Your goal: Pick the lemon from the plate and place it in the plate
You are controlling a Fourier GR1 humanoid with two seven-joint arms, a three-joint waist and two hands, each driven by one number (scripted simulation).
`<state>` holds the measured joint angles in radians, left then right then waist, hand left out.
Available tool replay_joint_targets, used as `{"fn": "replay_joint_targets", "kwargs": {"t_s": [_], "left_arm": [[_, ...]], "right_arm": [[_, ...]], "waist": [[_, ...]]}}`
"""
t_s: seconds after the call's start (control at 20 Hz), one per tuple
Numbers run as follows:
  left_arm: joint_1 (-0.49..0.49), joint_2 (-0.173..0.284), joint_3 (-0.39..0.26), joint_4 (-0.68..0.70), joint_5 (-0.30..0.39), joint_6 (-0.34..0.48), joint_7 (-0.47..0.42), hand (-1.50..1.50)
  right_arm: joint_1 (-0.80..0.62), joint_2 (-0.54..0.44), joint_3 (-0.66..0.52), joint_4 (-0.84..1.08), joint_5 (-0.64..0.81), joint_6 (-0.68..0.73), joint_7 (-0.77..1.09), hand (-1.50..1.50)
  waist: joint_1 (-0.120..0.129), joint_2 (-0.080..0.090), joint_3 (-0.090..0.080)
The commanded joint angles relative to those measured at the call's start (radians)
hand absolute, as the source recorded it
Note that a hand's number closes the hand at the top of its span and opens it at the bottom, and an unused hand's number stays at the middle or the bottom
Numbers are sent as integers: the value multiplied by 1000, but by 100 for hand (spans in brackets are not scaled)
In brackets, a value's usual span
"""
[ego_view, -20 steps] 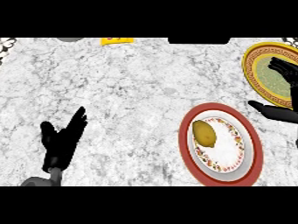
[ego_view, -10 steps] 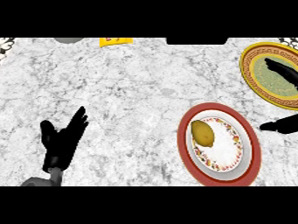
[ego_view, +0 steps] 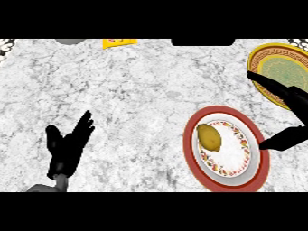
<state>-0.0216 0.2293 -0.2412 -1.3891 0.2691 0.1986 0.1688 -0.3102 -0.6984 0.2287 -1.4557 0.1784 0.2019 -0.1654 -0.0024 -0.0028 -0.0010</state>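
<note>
While the lemon is lying on the white inner face of the red-rimmed plate, toward that plate's left side, nothing is touching it. The right hand is hovering just to the right of the red-rimmed plate, its fingers stretching straight up and to the left across the lower edge of a second plate, and its thumb is pointing left toward the red rim without closing on anything, so the hand is standing open and holding nothing. That second plate, a yellow-rimmed plate with a green centre, is sitting up and to the right of the red-rimmed plate, apart from it. The left hand is resting well to the left of the red-rimmed plate, open with fingers up. A yellow object is showing at the far edge of the marble worktop, well up and left of the red-rimmed plate, too cut off to identify.
</note>
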Motion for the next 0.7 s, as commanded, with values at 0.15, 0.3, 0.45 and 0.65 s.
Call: {"fn": "replay_joint_targets", "kwargs": {"t_s": [0.15, 0.3, 0.45, 0.65], "left_arm": [[-8, -6, 27, 5, -24, -27, 10, 0], [42, -25, 13, -84, -30, -6, 58, 0], [43, -19, 44, 8, -36, -76, -10, 0], [27, -30, 65, 7, -70, -69, -4, 0]], "right_arm": [[76, 110, 84, -105, 199, -51, 133, -150], [76, 147, 87, -162, 222, -11, 261, -150], [42, 207, 79, -118, 252, 45, 268, -150], [119, 222, 70, -153, 279, 92, 237, -150]], "waist": [[2, 2, 1], [4, 1, 1], [5, 3, 1], [2, 2, 1]]}}
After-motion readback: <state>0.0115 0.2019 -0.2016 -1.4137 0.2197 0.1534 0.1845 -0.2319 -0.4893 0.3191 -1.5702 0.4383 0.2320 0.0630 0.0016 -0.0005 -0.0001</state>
